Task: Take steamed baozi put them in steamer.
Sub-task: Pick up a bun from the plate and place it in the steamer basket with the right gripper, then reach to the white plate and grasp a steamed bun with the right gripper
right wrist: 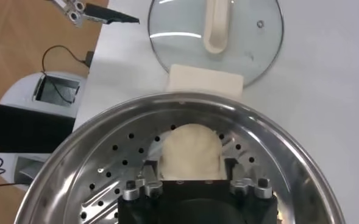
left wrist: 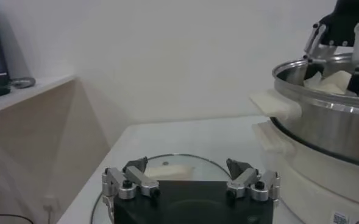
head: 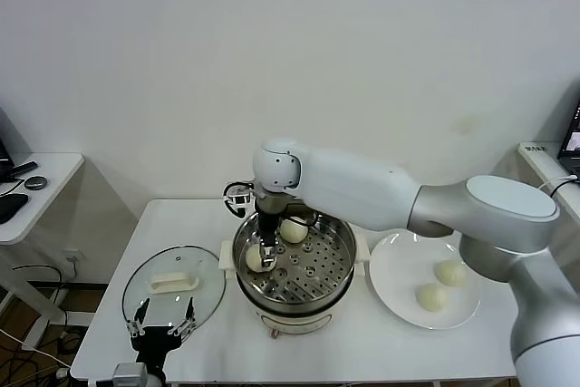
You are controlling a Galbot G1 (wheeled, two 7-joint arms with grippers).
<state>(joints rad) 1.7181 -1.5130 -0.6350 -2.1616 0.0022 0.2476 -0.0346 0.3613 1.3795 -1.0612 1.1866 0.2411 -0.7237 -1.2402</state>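
Right hand (head: 265, 258) reaching down into steamer (head: 337, 284), releasing baozi (right wrist: 190, 152); left hand (head: 163, 322) released.

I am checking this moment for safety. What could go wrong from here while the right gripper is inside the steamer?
1. The right gripper is releasing a baozi on the perforated tray of the steamer; pressing further could squash the soft bun.
2. Another baozi lies close behind; the arm might bump it when lifting out.
3. The left gripper hovers open over the glass lid near the table edge; a careless move might push it off.
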